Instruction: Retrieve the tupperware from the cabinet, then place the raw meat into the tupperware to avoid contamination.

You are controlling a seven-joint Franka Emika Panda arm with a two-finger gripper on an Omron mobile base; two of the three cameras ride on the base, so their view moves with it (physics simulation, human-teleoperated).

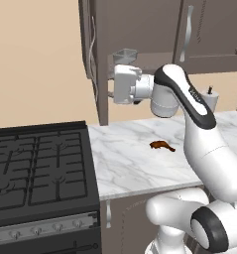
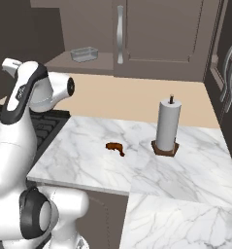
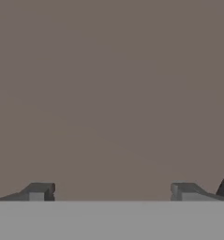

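Gripper (image 3: 111, 192) fingers spread wide, nothing between them, facing plain brown cabinet (image 2: 161, 34) surface. Tupperware (image 2: 84, 54) sits on cabinet shelf; raw meat (image 1: 161, 145) on marble counter (image 1: 130, 163) (no legible writing anywhere).

wall (image 1: 35, 59): plain beige, left of the pincer
stove (image 1: 38, 168): black, below-left
counter (image 1: 125, 163): white marble, beneath

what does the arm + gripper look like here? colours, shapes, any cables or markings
Glossy white arm of rounded, tube-like links, with dark grey-black bands at the joints. Small lettering sits on the dark band near the wrist, too small to read. The hand is a boxy white block. In the hand view the gripper shows two small, blocky, dark grey fingertips. No loose cables visible.
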